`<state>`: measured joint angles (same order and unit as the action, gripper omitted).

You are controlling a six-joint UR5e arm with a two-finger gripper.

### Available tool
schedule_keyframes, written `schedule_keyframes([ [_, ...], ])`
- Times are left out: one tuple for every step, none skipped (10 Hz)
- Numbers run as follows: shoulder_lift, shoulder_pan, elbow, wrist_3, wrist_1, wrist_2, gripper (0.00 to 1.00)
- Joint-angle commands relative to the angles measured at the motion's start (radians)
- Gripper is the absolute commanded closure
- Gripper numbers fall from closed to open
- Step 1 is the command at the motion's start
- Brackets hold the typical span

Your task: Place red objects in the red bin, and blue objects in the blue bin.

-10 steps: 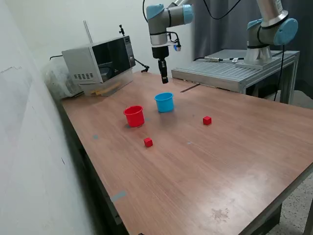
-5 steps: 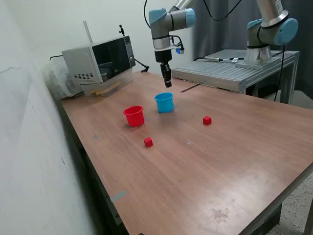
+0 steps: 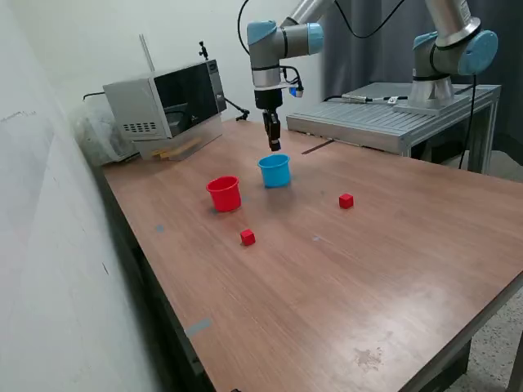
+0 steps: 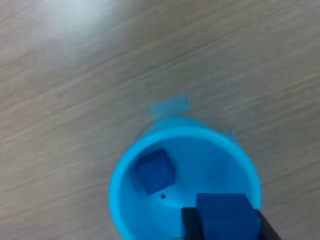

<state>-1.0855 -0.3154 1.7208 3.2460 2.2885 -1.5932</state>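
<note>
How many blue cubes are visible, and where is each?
2. One blue cube lies inside the blue cup; the other blue cube is held by the gripper above the cup.

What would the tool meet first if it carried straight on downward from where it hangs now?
Probably the inside of the blue cup, where one blue cube already lies; the tool holds another blue cube above its opening.

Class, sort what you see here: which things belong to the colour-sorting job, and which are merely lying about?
Job: gripper, blue cube it holds, blue cube in cup, blue cup, red cup, red cubes.
Lying about: microwave, second arm.
</note>
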Motion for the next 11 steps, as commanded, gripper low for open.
schedule_keyframes([
  [0.003, -0.004, 0.003, -0.002, 0.005, -0.002, 1.00],
  [0.003, -0.004, 0.008, -0.002, 0.003, -0.002, 1.00],
  [0.001, -0.004, 0.011, -0.002, 0.003, -0.005, 0.00],
  [0.001, -0.005, 0.011, -0.002, 0.003, -0.013, 0.00],
  [0.001, -0.005, 0.010, -0.002, 0.003, -0.013, 0.00],
  [0.001, -0.007, 0.011, -0.003, 0.003, -0.013, 0.00],
  [-0.001, -0.007, 0.013, -0.021, 0.003, -0.013, 0.00],
  [-0.013, -0.005, 0.014, -0.060, -0.001, -0.014, 0.00],
  [-0.051, 0.005, 0.022, -0.061, -0.007, -0.014, 0.00],
  [-0.082, 0.021, 0.016, -0.064, -0.030, -0.014, 0.00],
  [-0.096, 0.063, 0.011, -0.068, -0.065, -0.013, 0.00],
])
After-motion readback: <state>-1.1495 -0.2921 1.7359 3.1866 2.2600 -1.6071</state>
